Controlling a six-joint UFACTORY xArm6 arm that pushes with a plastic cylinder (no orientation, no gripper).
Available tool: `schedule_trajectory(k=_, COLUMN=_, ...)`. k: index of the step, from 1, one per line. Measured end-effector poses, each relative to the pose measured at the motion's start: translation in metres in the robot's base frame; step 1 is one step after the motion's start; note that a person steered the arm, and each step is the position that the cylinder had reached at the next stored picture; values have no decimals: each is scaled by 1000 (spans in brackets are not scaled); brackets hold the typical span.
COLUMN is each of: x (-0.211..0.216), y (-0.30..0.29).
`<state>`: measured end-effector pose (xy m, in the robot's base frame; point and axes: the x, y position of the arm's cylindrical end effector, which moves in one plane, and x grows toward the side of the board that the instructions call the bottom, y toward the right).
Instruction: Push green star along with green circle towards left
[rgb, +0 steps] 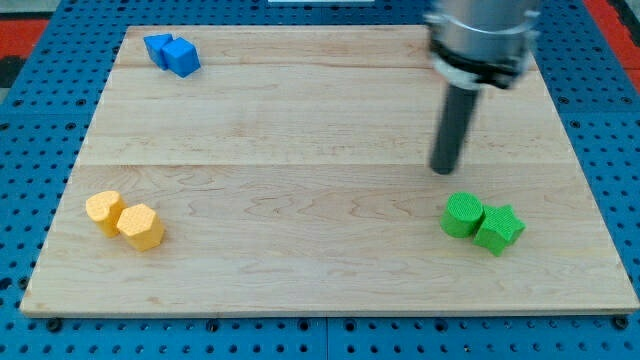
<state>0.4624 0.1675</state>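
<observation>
1. The green star (500, 229) sits near the board's right edge, low in the view, touching the green circle (463, 215) on its left.
2. Both rest on a pale wooden board (300, 150) over a blue pegboard (30, 120).
3. Two blue blocks (172, 53) lie top left, two yellow blocks (125, 220) bottom left.
4. My tip (444, 168) hangs above the green circle, apart from it; the rod has no claw.

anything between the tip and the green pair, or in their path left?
Nothing visible. My tip sits just above the green circle, bare board between; the green star touches the circle's right side. Leftward the board is open until the two yellow blocks at the far left.
</observation>
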Motion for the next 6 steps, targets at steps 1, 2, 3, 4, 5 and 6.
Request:
schedule_trajectory(k=1, x=56, y=76)
schedule_trajectory(k=2, x=79, y=100)
schedule_trajectory(k=3, x=82, y=78)
schedule_trajectory(k=4, x=71, y=38)
schedule_trajectory(k=5, x=50, y=12)
schedule_trajectory(k=6, x=45, y=-25)
